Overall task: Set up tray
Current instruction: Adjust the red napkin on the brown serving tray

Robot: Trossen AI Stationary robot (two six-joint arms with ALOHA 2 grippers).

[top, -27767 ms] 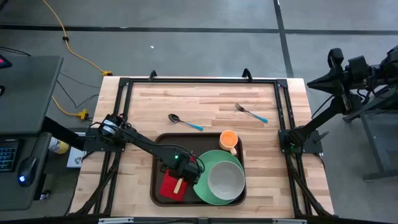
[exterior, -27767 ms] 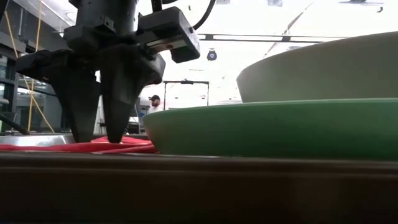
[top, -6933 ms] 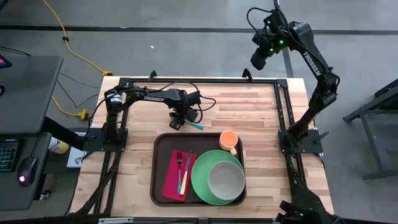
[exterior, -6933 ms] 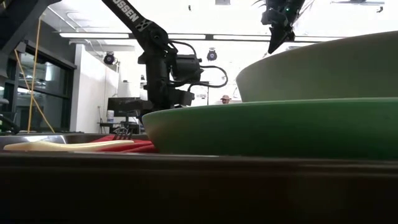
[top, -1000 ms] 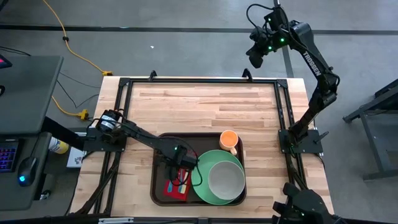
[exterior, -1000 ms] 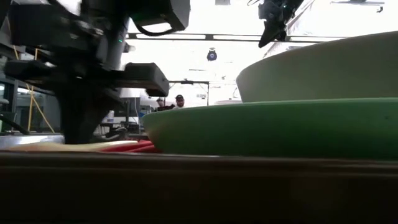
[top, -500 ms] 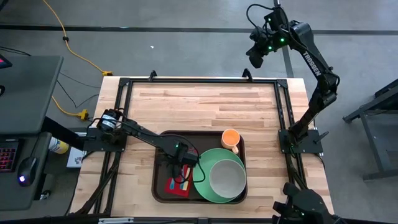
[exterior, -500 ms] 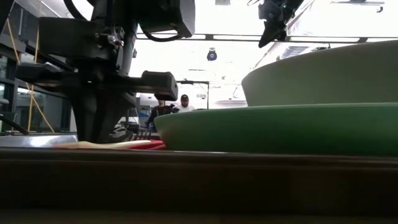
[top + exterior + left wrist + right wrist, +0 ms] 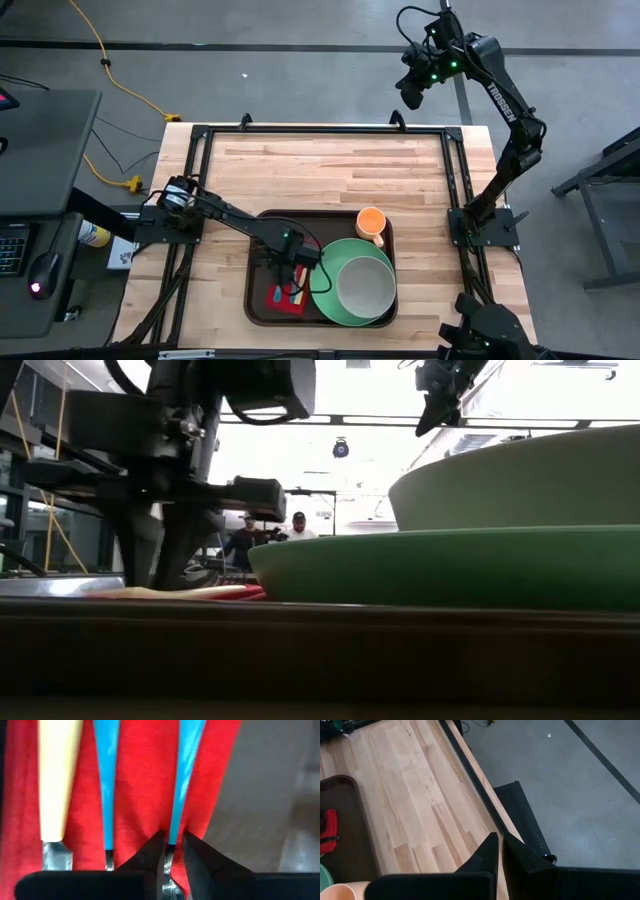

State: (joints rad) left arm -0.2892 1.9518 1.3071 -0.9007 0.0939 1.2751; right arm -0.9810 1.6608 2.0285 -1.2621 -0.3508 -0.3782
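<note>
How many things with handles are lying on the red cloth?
3, side by side on the red cloth napkin: one cream-handled utensil, then two blue-handled utensils; the left gripper's part-open fingers straddle the last.

Light wood-plank table (image 9: 300, 165) inside a black frame. Only the tray (image 9: 258, 305) lies directly on it: dark brown, rounded corners, raised rim, set at the table's near edge, roughly centred between the two arm bases. Table planks beyond the tray are bare wood.
</note>
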